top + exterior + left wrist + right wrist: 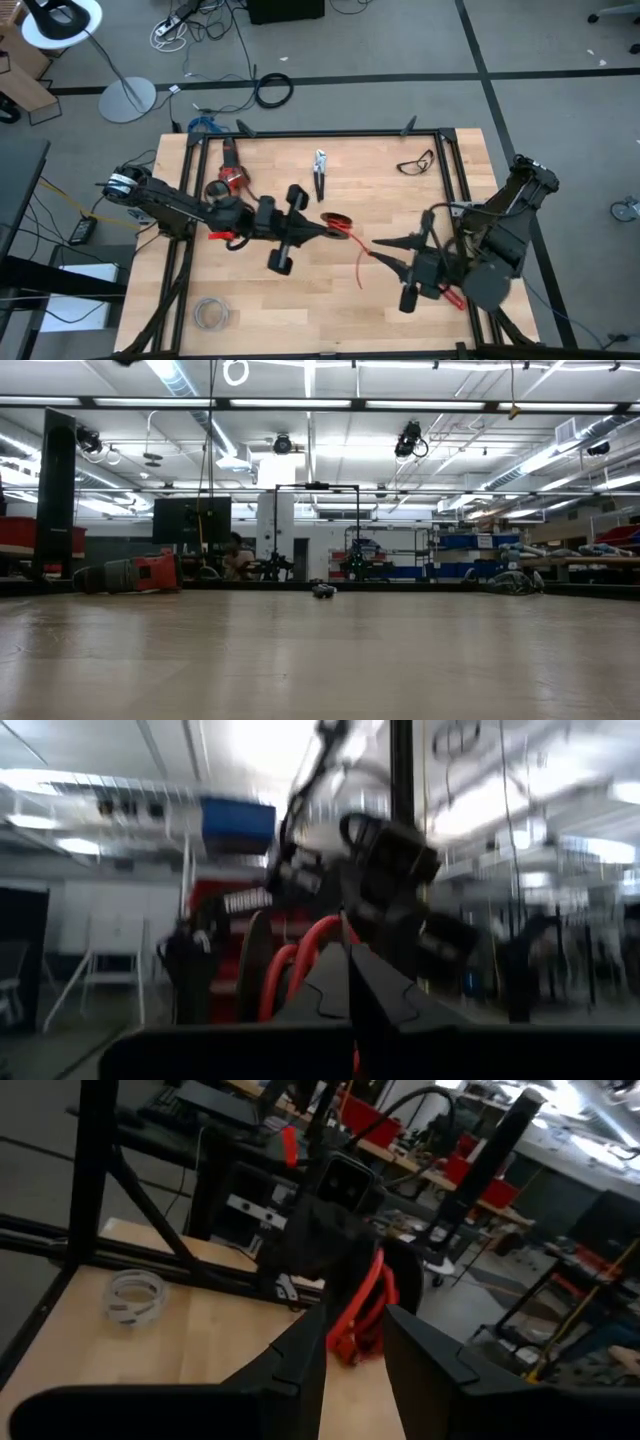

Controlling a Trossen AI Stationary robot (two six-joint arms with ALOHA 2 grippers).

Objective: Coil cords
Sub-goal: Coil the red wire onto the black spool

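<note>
I've got the left gripper (335, 228) clenched on the coiled end of the red wire (352, 245) mid-table, anchoring the loops. The right gripper (385, 250) sits at the loose tail, jaws parted around it, not pinching, probably to guide the next wrap.

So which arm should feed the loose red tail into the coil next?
Right, probably. The left gripper is shut on the red coil and should keep holding it. The right gripper sits by the loose tail, fingers apart, seemingly astride the wire.
</note>
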